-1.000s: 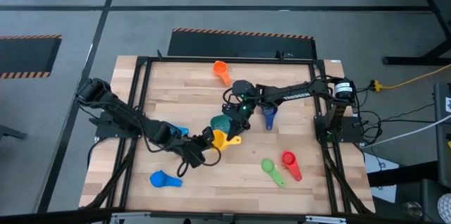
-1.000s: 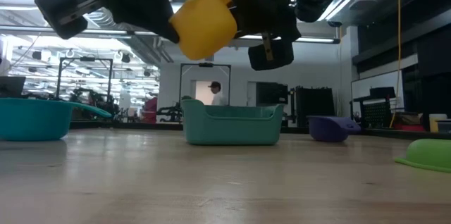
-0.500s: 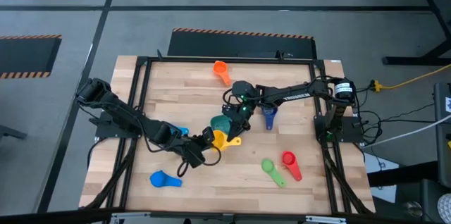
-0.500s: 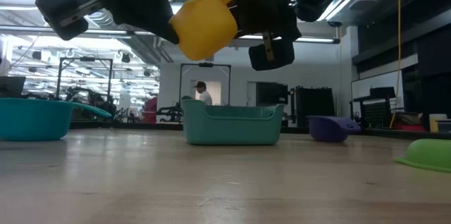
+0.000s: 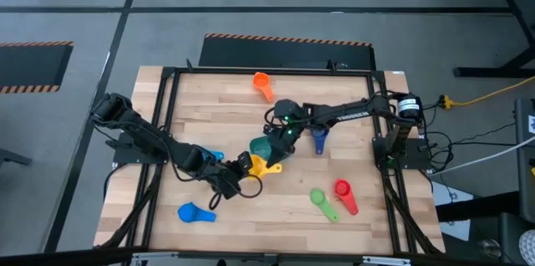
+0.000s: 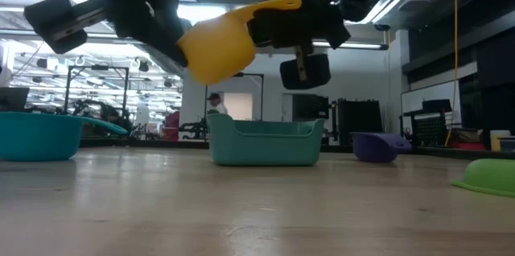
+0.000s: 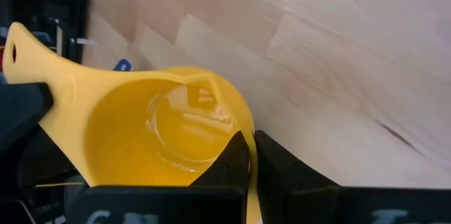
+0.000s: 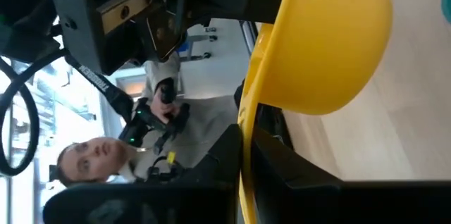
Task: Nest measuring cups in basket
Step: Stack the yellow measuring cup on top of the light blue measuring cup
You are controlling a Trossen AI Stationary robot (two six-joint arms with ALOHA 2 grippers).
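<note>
Yellow cup (image 5: 262, 166) hangs beside the basket (image 5: 263, 147) from above, both grippers pinching it, left gripper (image 5: 247, 168) its rim, right gripper (image 5: 278, 150) its handle; level view: basket (image 6: 264, 142) looks empty, cup (image 6: 217, 44) aloft; nesting looks unstarted.

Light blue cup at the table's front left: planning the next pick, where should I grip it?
Probably the short flat handle of the light blue cup, which points toward the table's middle. Come from above with the jaws across the handle; no other cup lies close to it.
</note>
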